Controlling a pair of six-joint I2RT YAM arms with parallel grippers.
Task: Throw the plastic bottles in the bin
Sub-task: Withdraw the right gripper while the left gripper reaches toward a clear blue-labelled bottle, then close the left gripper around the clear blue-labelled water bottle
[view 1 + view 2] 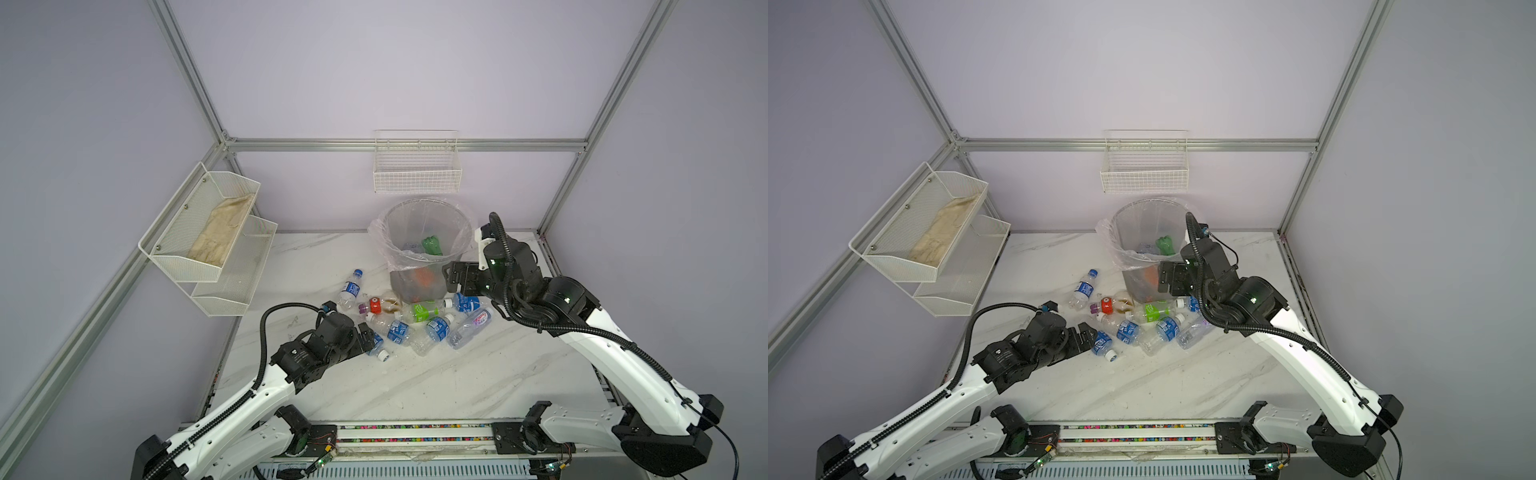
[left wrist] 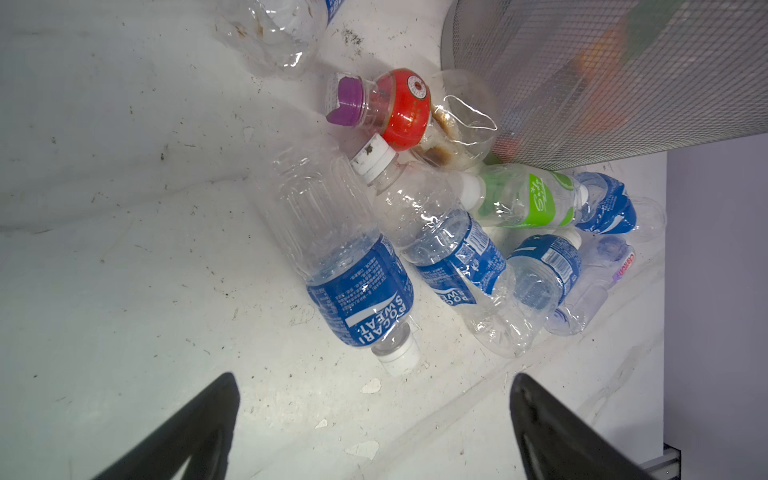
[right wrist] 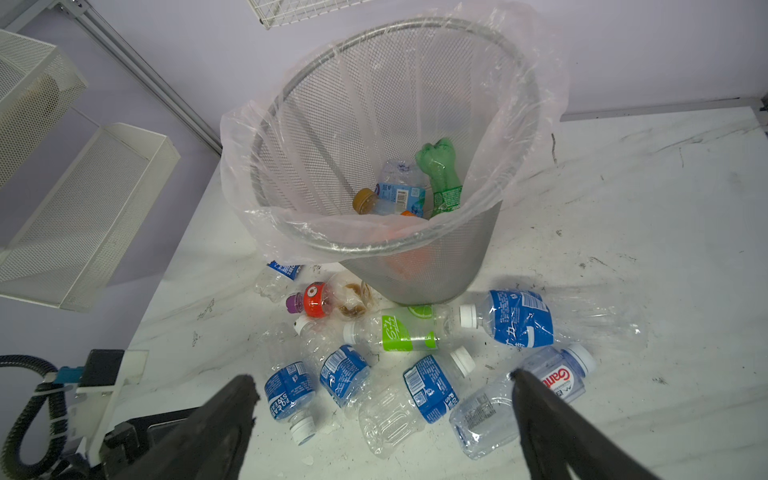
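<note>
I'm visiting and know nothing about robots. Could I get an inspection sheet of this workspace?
Surface: white marbled tabletop, scuffed, dirt-specked.
Job's things: round grey metal-mesh bin with clear liner holds a crushed green plastic bottle and at least one more; about eight plastic bottles lie before it.
Clutter: small white flakes on the tabletop.
Grippers: left gripper and right gripper both open, nothing between the fingers.
Cables: black ribbed hoses along both arms.
Surroundings: white wire basket on back wall; two-tier white mesh shelf holding beige cloth.
</note>
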